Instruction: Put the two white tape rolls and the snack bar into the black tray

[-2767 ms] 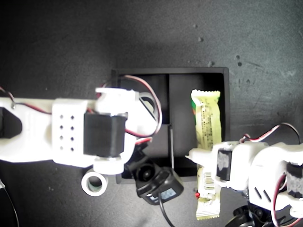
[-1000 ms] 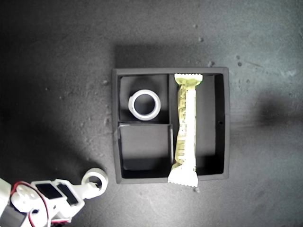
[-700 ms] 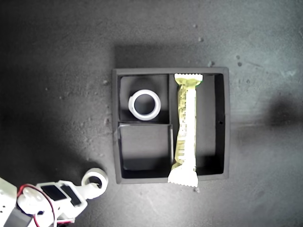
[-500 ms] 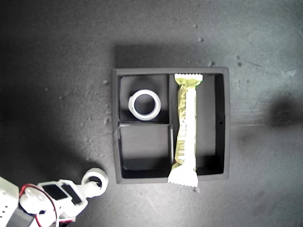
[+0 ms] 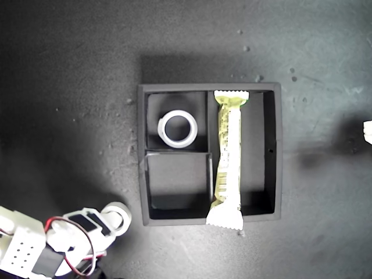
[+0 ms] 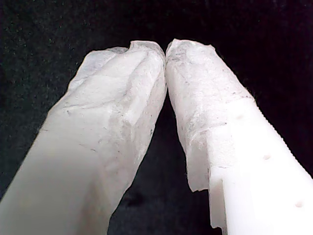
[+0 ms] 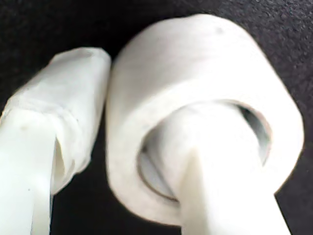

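The black tray (image 5: 277, 152) sits mid-table in the exterior view. One white tape roll (image 5: 163, 129) lies flat in the tray's small compartment at its upper left in that view. The snack bar (image 5: 228, 157) lies in the long compartment, one crimped end resting over the tray wall. The other white tape roll (image 5: 118, 212) (image 7: 205, 54) stands on the table off the tray's lower-left corner. My second gripper (image 5: 113, 220) (image 7: 134, 98) is shut on its wall, one finger inside the hole and one outside. My first gripper (image 6: 165, 49) is shut on nothing, above dark table.
The other small tray compartment (image 5: 177, 180) holds nothing. A sliver of white arm (image 5: 367, 131) shows at the exterior view's right edge, with its shadow on the table beside the tray. Dark speckled table surrounds the tray.
The arm at the exterior view's lower left has turned and shifted, and the roll it holds moved slightly up. A white arm tip has come in at the right edge.
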Robot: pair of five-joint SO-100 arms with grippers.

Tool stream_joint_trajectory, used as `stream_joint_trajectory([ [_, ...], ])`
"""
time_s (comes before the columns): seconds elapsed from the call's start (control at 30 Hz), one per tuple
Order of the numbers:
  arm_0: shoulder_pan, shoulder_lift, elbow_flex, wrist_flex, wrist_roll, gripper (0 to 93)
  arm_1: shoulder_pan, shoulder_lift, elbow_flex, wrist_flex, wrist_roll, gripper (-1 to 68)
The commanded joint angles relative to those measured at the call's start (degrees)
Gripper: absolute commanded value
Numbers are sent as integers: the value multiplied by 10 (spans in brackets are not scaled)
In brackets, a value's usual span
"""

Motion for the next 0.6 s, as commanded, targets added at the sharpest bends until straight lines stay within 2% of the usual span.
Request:
stream_joint_trajectory([
  [0.0,-7,4,-25,2,-2,0,14,83,39,4,-8,0],
  [0.1,-9,33,-51,64,4,0,17,83,77,-11,12,0],
  [0.23,-18,83,-118,185,26,0,22,83,77,42,67,13],
  [0.3,-30,94,-179,252,54,0,22,77,77,80,114,42],
  [0.57,-112,-51,-577,481,198,0,6,83,77,80,91,45],
])
